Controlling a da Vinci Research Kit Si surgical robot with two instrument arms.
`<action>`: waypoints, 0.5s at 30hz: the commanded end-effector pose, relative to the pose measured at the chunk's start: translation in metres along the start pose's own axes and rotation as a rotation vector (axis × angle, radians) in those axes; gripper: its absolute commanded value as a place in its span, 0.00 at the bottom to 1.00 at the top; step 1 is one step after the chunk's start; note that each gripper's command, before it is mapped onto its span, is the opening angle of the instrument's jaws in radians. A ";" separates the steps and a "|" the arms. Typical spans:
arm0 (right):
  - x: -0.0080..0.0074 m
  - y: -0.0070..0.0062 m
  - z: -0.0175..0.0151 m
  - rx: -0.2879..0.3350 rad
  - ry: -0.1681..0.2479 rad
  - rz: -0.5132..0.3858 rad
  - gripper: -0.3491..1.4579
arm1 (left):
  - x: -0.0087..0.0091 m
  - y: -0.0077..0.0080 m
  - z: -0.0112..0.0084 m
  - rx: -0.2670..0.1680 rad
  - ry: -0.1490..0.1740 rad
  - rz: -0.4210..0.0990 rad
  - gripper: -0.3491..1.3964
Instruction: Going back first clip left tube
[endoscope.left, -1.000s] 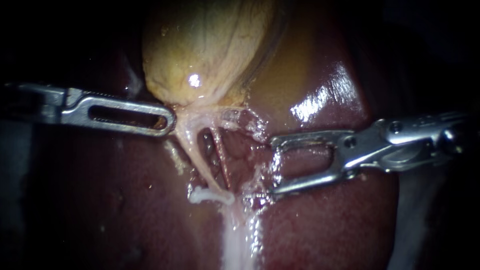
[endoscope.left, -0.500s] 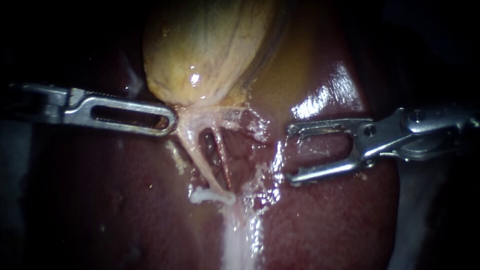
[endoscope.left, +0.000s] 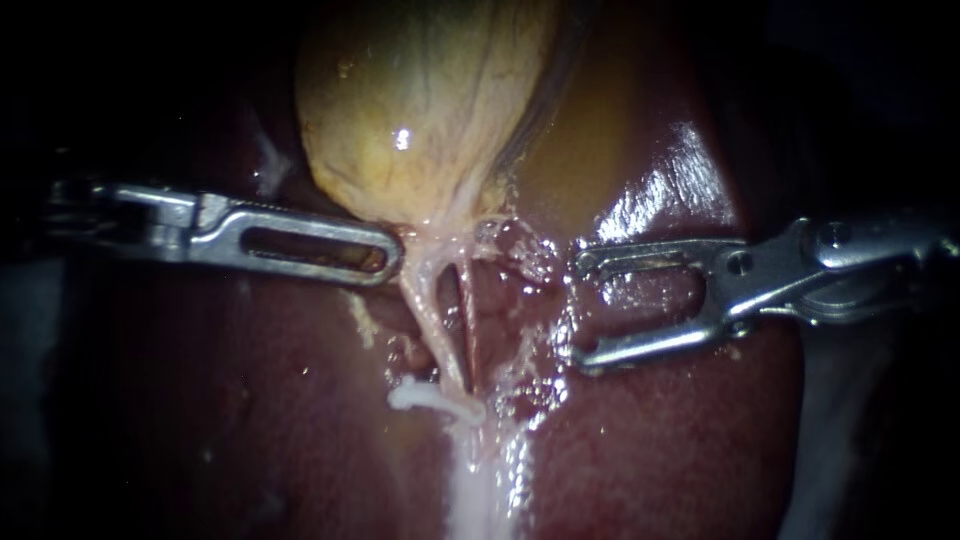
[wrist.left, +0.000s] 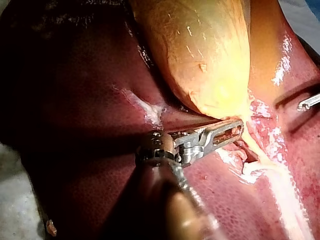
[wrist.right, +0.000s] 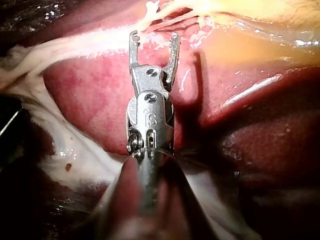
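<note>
Count: two instruments, two tubes, one clip, one gallbladder, one liver.

Left instrument (endoscope.left: 382, 262): flat steel with a long slot through the jaw. Its jaws are closed on the gallbladder (endoscope.left: 420, 110) at its narrow lower end, where pale strands begin.

Right instrument (endoscope.left: 578, 310): steel, slotted. Its jaws are wide apart with nothing between them. They sit over the liver (endoscope.left: 650, 450), beside the tubes and not touching them.

Gallbladder: yellow-tan, smooth, faintly veined, tapering downward.
Liver: dark red, wet, glossy.
Left tube (endoscope.left: 428, 315): pale, the thicker of the two, runs down from the gallbladder's neck.
Right tube (endoscope.left: 468, 330): thin, reddish, just beside the left tube.
Clip (endoscope.left: 435, 398): white, small, bar-shaped. It lies crosswise on the left tube's lower end, clear of both instruments.

Left wrist view: shows the left instrument (wrist.left: 236, 129) more side-on, jaws together at the gallbladder's tip. The clip (wrist.left: 248, 171) lies just beyond them. Only a jaw tip of the right instrument (wrist.left: 309, 102) shows.

Right wrist view: shows the right instrument (wrist.right: 155, 36) from behind. Both jaw tips hook inward and the gap between them is plainly empty. Pale strands lie just ahead.
</note>
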 end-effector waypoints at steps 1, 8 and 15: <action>0.0000 0.0000 0.0000 0.000 0.001 0.000 0.47 | 0.0000 0.0000 0.0002 0.001 -0.002 0.000 0.00; 0.0000 0.0000 0.0000 0.000 0.001 0.000 0.47 | 0.0001 -0.0001 0.0007 0.002 -0.005 0.000 0.00; 0.0000 -0.0001 0.0001 0.000 0.001 0.000 0.47 | 0.0001 -0.0001 0.0008 0.003 -0.004 0.000 0.00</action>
